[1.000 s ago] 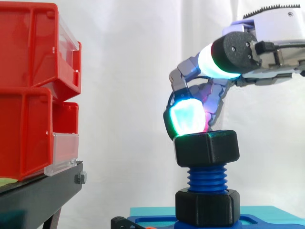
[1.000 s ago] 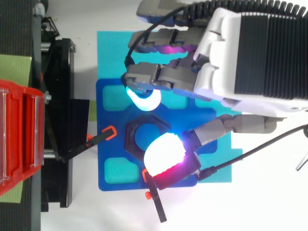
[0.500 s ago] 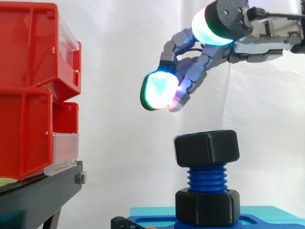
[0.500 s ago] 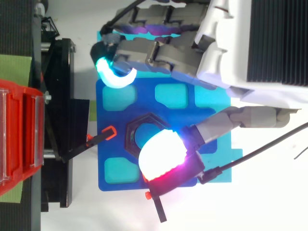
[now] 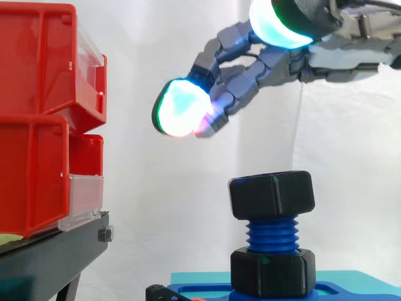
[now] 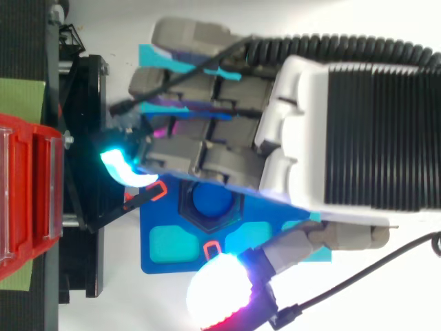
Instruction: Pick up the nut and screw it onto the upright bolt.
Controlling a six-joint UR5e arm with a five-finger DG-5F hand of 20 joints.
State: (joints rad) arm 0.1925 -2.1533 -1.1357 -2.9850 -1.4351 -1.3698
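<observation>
Your grey robot hand (image 5: pixel 269 63) hangs above and to the left of the black hexagonal plastic nut (image 5: pixel 271 194), well apart from it. Its fingers are stretched out loosely toward the stacked red plastic bins (image 5: pixel 37 119) at left and hold nothing, and one fingertip pad (image 5: pixel 182 108) glows cyan. The nut sits on the top end of the upright blue threaded bolt (image 5: pixel 270 235), with bare threads between it and a second black hexagonal collar (image 5: pixel 271 271) on the dark blue base plate (image 6: pixel 180 265).
</observation>
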